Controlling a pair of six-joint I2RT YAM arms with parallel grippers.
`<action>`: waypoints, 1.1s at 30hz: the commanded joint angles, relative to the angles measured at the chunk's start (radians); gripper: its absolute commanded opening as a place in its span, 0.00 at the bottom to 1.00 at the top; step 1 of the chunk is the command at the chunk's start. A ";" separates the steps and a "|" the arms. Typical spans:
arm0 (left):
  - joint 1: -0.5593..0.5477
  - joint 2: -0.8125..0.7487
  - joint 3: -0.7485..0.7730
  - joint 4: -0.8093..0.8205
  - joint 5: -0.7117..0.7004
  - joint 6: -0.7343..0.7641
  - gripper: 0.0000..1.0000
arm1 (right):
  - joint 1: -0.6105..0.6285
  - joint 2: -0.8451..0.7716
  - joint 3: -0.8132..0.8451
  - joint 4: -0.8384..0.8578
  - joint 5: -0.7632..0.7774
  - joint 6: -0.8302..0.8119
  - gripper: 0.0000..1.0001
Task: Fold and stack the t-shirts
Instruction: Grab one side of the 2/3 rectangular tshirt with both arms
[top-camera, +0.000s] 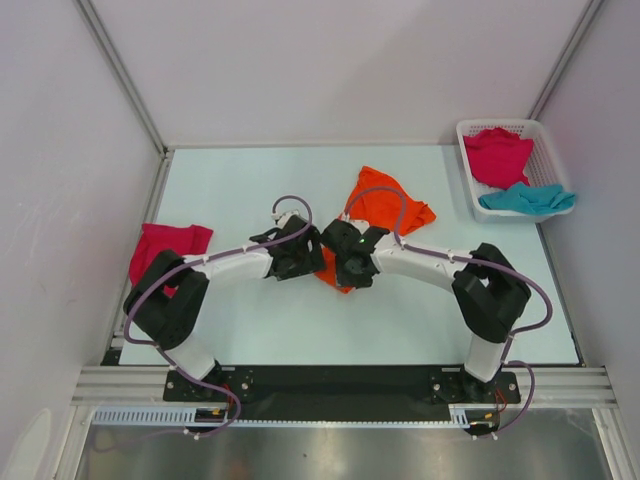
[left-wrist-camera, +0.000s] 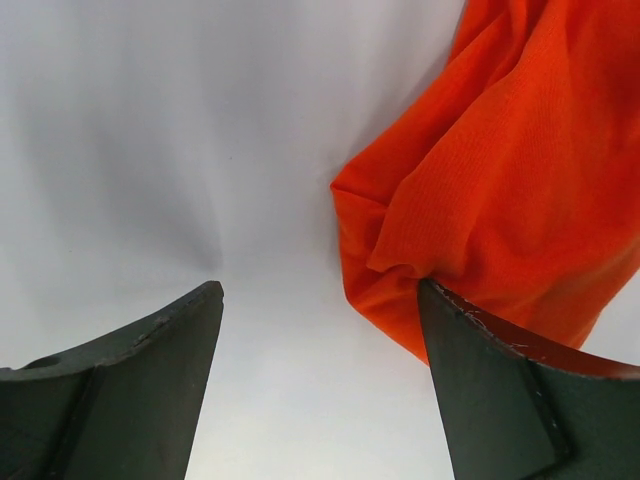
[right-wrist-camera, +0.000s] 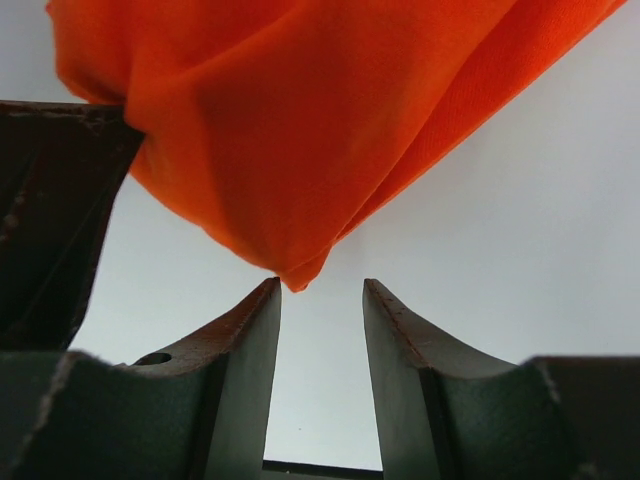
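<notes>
Orange cloth t-shirt (top-camera: 388, 205) lies crumpled mid-bench on the pale bench (top-camera: 250, 180), its long axis slanting from far right to near left, with the narrow end under the wrists. The black-and-white left arm (top-camera: 230, 266) and right arm (top-camera: 430, 262) each bend at the elbow and reach inward, their wrists almost meeting over that end. A magenta-pink cloth t-shirt (top-camera: 168, 245) lies by the left edge. A second magenta-pink shirt (top-camera: 497, 155) and a teal shirt (top-camera: 525, 200) sit in the white plastic lattice basket (top-camera: 500, 124) (far right corner).

In the left wrist view, the left jaws stand wide with mostly bare bench between them, and the orange cloth bunches against the right-hand finger (left-wrist-camera: 500, 400).

In the right wrist view, the right jaws are narrowly parted and grip nothing. The shirt's pointed fold ends just above their gap.
</notes>
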 joint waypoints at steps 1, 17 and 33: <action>0.006 -0.023 0.054 -0.009 -0.023 -0.029 0.84 | 0.006 0.044 0.017 0.026 0.027 0.017 0.44; 0.011 0.043 0.102 0.054 -0.005 -0.103 0.83 | 0.006 0.119 0.024 0.066 0.056 0.027 0.40; 0.011 0.135 0.060 0.183 0.101 -0.186 0.24 | 0.005 0.106 0.023 0.028 0.093 0.036 0.14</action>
